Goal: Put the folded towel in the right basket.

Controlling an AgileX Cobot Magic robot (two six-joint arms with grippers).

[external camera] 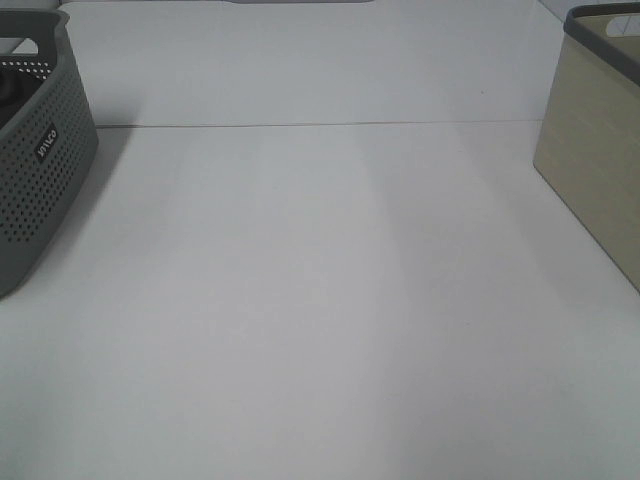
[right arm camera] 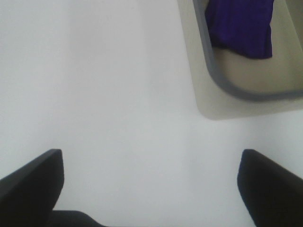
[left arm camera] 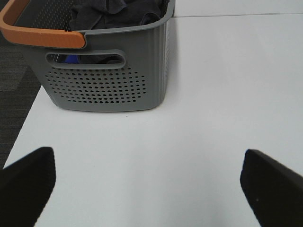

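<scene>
The folded towel [right arm camera: 241,26], deep purple, lies flat inside the right basket [right arm camera: 222,85], on its beige floor. The same beige basket with its dark grey rim stands at the right edge of the exterior high view [external camera: 595,150]; its inside is hidden there. My right gripper [right arm camera: 149,189] is open and empty above the white table, beside the basket and clear of it. My left gripper [left arm camera: 151,189] is open and empty over the table, in front of the grey perforated basket [left arm camera: 109,80]. Neither gripper shows in the exterior high view.
The grey perforated basket [external camera: 40,150] stands at the table's left edge. It has an orange handle [left arm camera: 38,35] and holds dark clothes [left arm camera: 118,12]. The white table [external camera: 320,300] lies between the two baskets. The table edge and dark floor [left arm camera: 12,90] are left of the grey basket.
</scene>
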